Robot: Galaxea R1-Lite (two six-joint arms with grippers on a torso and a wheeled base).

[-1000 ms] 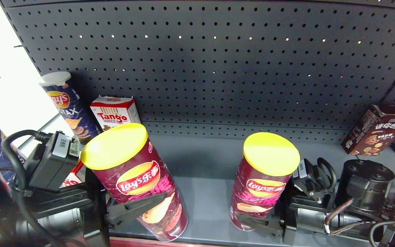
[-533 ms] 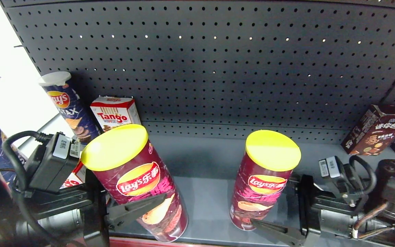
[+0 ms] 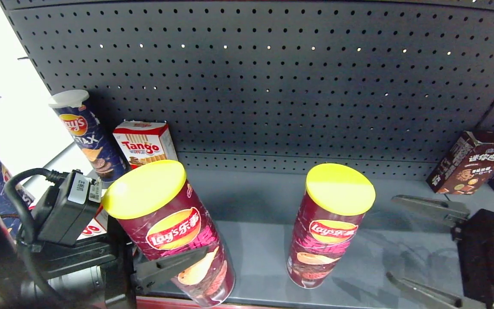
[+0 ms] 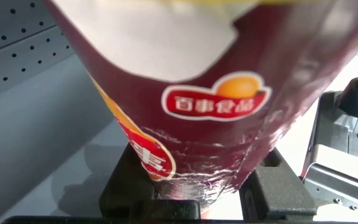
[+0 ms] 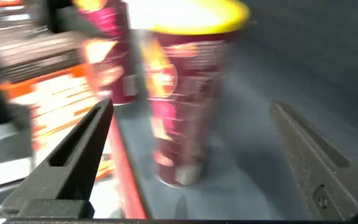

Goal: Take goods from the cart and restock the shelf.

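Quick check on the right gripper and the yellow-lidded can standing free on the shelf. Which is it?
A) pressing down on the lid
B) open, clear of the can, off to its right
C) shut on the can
B: the right gripper has its fingers spread wide, with bare shelf between it and the can, which stands upright and untouched. The left gripper grips the other can.

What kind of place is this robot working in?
Likely a shop, or a mock-up of one: a pegboard behind a shelf, stocked with chip cans and a wafer box.
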